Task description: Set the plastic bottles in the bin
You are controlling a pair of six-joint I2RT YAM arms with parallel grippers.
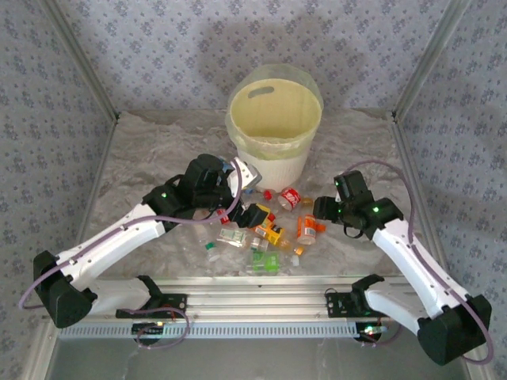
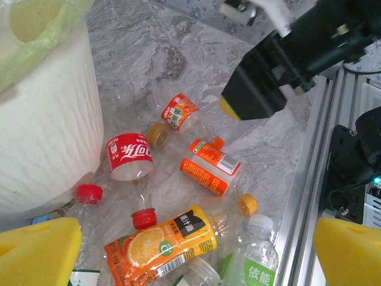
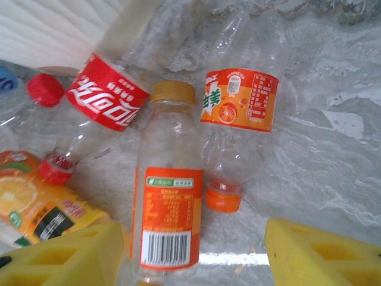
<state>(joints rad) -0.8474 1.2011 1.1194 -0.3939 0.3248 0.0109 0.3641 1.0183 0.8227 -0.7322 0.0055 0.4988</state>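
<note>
left jaws and right jaws both released. the right pair straddles an orange-label bottle (image 3: 169,208); closing could pinch the red-label bottle (image 3: 107,98) just beside it, or squirt it loose.

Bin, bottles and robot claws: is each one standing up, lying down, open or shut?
Large round cream-white bin: upright, bag-lined, no bottles visible inside.
Clear plastic bottle with red label: lying on its side.
Clear plastic bottle with yellow cap: lying down, capped.
Clear plastic bottle with orange cap: lying down, capped.
Left gripper: open, gripping nothing.
Right gripper: open, gripping nothing.
</note>
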